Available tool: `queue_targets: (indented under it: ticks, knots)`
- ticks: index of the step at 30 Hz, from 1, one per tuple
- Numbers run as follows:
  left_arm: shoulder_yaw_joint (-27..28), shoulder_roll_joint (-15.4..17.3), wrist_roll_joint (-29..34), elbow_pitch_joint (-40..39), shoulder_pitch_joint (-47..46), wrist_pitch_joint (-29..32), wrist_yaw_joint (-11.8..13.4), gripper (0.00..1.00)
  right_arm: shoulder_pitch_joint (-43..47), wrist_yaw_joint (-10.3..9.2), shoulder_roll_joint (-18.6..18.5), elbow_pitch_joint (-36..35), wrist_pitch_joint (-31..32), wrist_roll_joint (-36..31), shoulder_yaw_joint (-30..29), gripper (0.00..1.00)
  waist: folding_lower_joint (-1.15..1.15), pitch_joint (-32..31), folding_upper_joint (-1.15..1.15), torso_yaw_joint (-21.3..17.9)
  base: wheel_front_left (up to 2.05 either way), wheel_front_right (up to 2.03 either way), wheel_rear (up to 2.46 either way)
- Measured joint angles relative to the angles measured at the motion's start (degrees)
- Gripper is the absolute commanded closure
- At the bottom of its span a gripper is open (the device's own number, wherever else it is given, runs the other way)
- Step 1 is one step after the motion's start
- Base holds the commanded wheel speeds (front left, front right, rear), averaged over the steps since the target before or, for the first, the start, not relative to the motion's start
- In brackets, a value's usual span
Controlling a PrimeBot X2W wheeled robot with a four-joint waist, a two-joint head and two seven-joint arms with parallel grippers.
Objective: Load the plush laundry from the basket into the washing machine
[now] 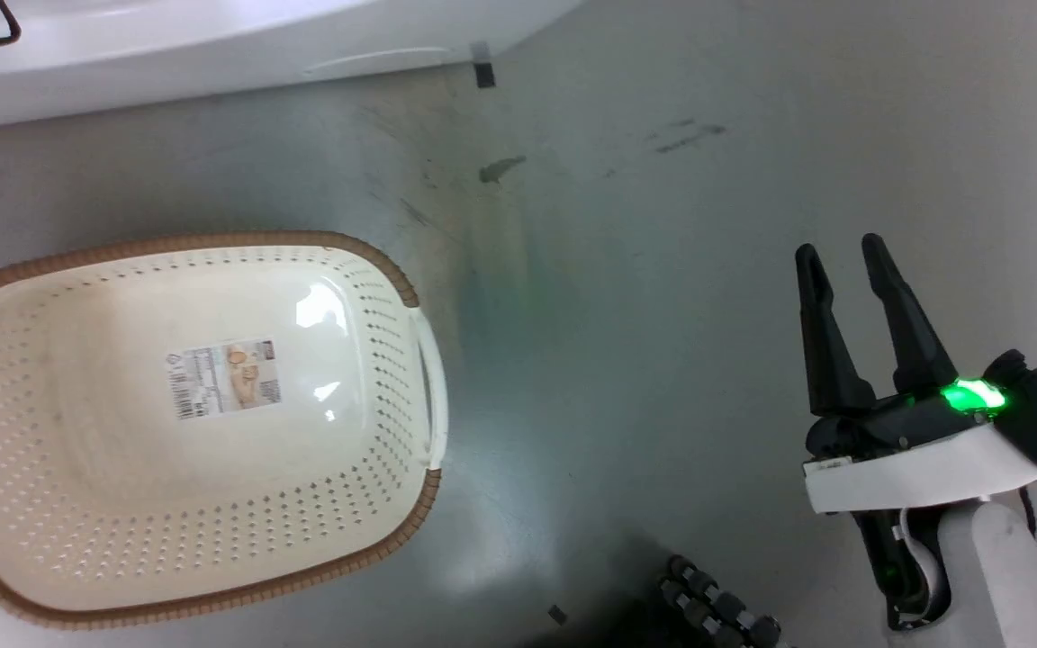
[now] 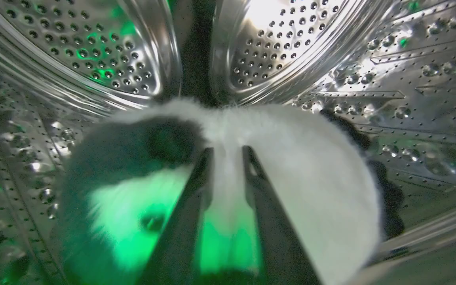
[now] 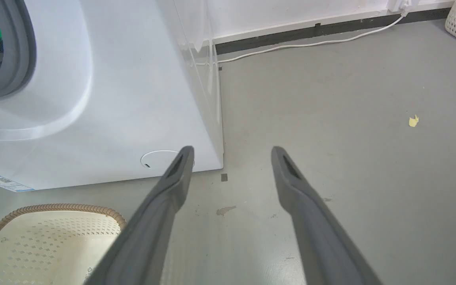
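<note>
Toy (image 2: 299,166) inside drum (image 2: 93,51), straight ahead of left gripper (image 2: 228,149); jaws half open, letting go of white fur. Right gripper (image 1: 840,247) outside drum, spread, empty.

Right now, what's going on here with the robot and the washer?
The robot is loading laundry. Its left gripper is inside the steel drum of the washing machine, opening to let go of the white fur of the plush laundry lying there. The basket sits on the floor, its bare bottom and label showing. The right gripper hangs open, holding nothing.
</note>
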Motion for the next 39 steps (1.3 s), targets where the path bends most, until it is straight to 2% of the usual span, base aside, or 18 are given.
queue_targets:
  ticks: [8, 13, 18, 21, 27, 35, 39]
  knots:
    - [-0.18, -2.70, -1.91, 4.17, 4.26, -7.14, -0.26, 0.00, 0.08, 0.00, 0.00, -0.20, 0.01, -3.61, -3.12, 0.00, 0.00, -4.78, 0.00, 2.66, 0.00, 0.00, 0.00]
    - [-0.48, -5.73, -3.76, 6.24, 12.35, -12.48, -1.31, 0.00, 1.47, 0.00, 0.00, -0.58, 0.00, -7.17, -5.28, 0.00, -0.01, -10.12, 0.00, 5.12, 0.00, 0.00, 0.00]
    - [1.10, -9.54, -7.91, 4.22, 23.23, -14.48, -2.89, 0.00, 4.85, 0.00, 0.01, -0.83, 0.00, -10.58, -6.91, 0.00, -0.01, -17.02, 0.00, 8.12, 0.00, 0.00, 0.00]
    - [1.74, -9.65, -8.99, -1.27, 30.73, -14.71, -3.72, 0.00, 6.73, 0.00, 0.01, -0.79, 0.00, -12.13, -7.30, 0.00, -0.02, -21.61, 0.00, 9.95, 0.00, 0.00, 0.00]
    - [2.87, -9.99, -9.60, -16.66, 48.29, -14.72, -3.70, 0.00, 10.41, 0.00, 0.00, -0.79, 0.00, -13.43, -7.90, 0.00, -0.03, -30.33, 0.00, 13.76, 0.00, 0.00, 0.00]
    - [7.02, -11.11, -11.10, -35.71, 71.28, -14.73, 0.82, 0.00, 14.22, 0.00, 0.01, -0.73, 0.01, -13.50, -7.73, 0.00, -0.03, -38.83, 0.00, 18.75, 0.00, 0.00, 0.00]
    - [8.13, -12.36, -10.60, -42.25, 80.14, -14.77, 2.57, 0.00, 15.42, 0.00, 0.01, -0.54, 0.01, -13.49, -7.34, 0.00, -0.01, -41.39, 0.00, 20.87, 0.00, 0.00, 0.00]
